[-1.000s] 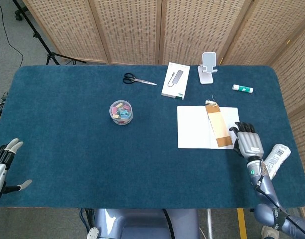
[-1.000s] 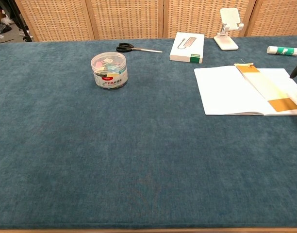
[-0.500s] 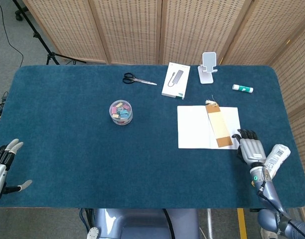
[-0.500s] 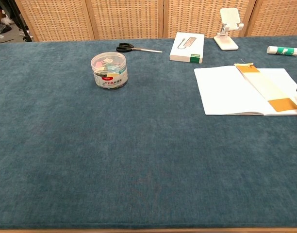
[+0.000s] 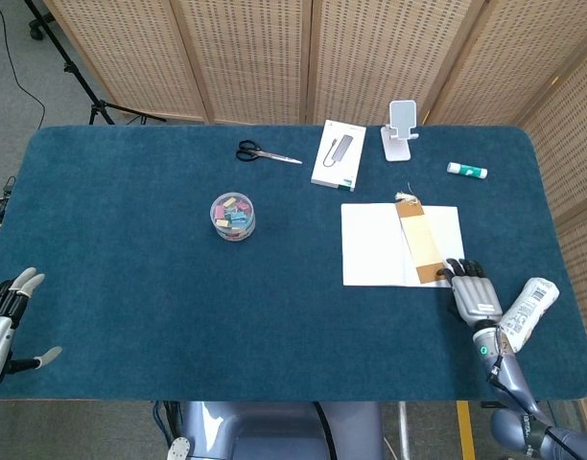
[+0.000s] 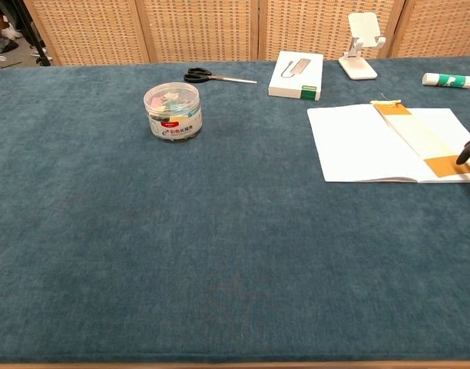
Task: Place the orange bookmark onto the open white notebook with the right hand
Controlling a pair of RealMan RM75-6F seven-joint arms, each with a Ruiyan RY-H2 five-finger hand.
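So the long orange bookmark (image 5: 421, 243) is lying flat on the open white notebook (image 5: 375, 246) now, and we've let go. Our right hand (image 5: 476, 296) has slid back toward the counter's near edge since a second ago, fingers spread, holding nothing. Left hand (image 5: 8, 321) hasn't budged, fingers apart and empty at the near-left corner.
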